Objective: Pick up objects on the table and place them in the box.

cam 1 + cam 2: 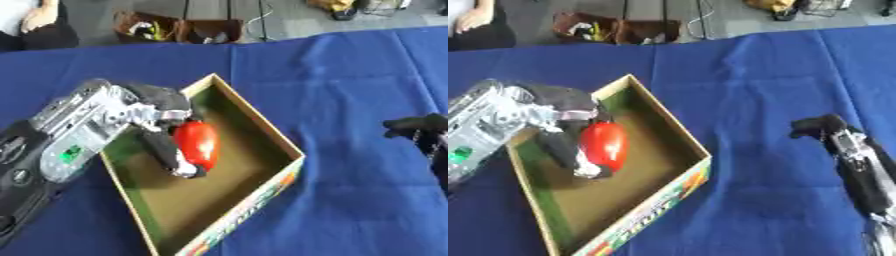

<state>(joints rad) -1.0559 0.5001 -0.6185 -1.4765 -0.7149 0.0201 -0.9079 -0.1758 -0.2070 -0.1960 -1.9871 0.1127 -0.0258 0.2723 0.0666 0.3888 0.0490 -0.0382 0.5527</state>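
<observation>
Holding a red, egg-shaped object (198, 143) over the inside of the box, left hand (166, 131) with fingers curled down around it, thumb side toward the far wall. Reaching in from the left on a silver-and-black forearm (72, 135), crossing the box's left rim. Glossy red thing, tilted lengthwise, sitting above the olive-brown floor of the box, toward its far-left part; cannot tell whether touching the floor. Open cardboard box (262, 125), set askew on the cloth, 1 corner pointing far, printed colours along its near-right outer wall. Spread under everything, blue tablecloth (350, 90), creased to the right of the box. Well apart to the right, right hand (820, 126), dark fingers bent inward and empty, hanging over the cloth at the end of a black arm coming up from the near-right corner. Beyond the far table edge, on the grey floor, a brown open carton (175, 29) with mixed items inside.
</observation>
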